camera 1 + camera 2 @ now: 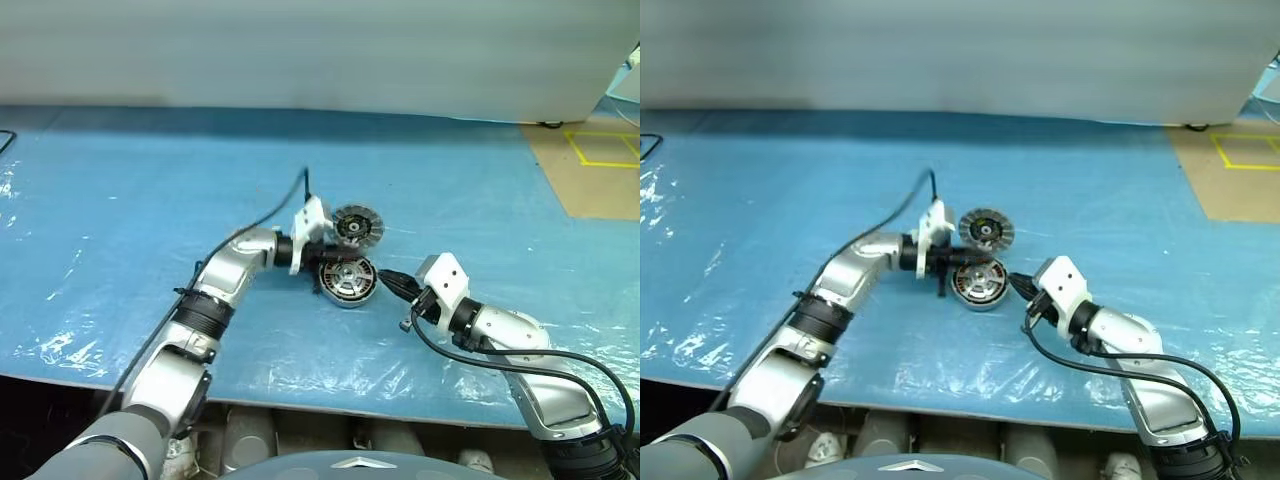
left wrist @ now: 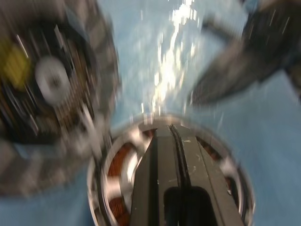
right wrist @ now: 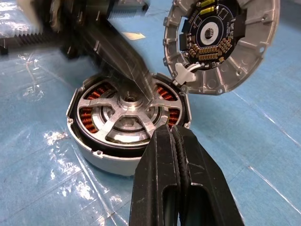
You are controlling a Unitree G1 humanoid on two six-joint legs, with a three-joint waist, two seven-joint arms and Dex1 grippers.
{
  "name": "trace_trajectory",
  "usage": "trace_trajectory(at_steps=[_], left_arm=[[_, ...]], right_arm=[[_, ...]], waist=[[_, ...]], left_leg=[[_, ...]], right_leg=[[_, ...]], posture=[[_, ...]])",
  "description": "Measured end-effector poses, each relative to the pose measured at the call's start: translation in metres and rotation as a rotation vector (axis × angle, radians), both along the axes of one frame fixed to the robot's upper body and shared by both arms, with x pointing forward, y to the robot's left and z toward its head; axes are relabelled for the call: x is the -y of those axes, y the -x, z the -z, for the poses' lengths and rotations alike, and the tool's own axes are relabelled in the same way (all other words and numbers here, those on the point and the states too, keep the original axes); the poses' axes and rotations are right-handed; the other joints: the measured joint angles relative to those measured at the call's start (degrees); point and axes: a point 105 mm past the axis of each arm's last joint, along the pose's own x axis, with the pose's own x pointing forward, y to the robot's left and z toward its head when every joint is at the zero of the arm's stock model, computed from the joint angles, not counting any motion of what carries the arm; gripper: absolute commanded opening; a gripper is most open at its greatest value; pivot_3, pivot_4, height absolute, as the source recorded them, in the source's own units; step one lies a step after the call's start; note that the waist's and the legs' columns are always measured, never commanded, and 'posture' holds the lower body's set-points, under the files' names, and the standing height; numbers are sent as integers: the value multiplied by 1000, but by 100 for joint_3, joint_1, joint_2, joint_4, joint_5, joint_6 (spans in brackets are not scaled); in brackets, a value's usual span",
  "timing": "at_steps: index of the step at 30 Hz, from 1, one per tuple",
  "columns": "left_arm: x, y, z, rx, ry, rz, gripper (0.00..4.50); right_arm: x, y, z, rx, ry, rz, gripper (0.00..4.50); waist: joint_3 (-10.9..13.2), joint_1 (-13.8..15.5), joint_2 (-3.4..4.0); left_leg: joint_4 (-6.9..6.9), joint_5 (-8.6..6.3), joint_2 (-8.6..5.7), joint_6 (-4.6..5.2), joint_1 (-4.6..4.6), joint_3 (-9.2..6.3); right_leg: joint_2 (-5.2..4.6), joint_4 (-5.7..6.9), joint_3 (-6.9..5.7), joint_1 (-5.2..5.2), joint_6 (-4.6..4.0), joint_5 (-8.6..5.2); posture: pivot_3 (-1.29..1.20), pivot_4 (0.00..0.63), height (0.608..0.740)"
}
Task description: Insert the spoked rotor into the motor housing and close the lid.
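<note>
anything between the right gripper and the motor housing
Nothing; in the right wrist view the shut right gripper reaches the motor housing rim, no gap visible.

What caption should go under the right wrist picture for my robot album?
Shut right gripper at the housing, rotor already inside, lid propped open behind it.

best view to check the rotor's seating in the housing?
Right wrist view: rotor sits inside the housing, spokes and copper windings plain, a blurred finger across part of it. Left wrist view shows it blurred behind the fingers. Head views show it small, beside the lid.
</note>
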Motion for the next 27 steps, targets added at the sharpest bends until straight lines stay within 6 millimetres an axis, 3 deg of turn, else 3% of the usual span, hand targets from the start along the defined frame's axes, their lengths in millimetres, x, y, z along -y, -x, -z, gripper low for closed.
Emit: trace_trajectory(at_steps=[11, 14, 21, 27], left_arm=[[10, -12, -4, -16, 60, -86, 21], [3, -19, -1, 0, -9, -97, 21], [-1, -9, -1, 49, -103, -11, 21], [9, -7, -3, 51, -15, -12, 21]], right_arm=[[0, -1, -1, 7, -2, 3, 0], [-1, -1, -2, 8, -5, 4, 0], [-1, -2, -2, 12, -2, 5, 0], [-2, -1, -2, 7, -14, 0, 0]], waist=[[-2, 17, 4], [-2, 0, 4], [-4, 9, 7], [-3, 25, 6]], left_leg=[[12, -8, -3, -13, 1, 1], [7, 0, -3, 0, -1, 2], [-4, 0, -4, 0, 2, 2], [2, 0, -5, 0, -4, 1]], right_leg=[[-1, 3, 5, 8, -20, -10], [0, 4, 6, 6, -15, -7], [-1, 2, 4, 7, -2, 0], [-2, 0, 4, 4, -18, -9]], posture=[[0, 150, 740], [0, 150, 740], [0, 150, 740], [0, 150, 740]])
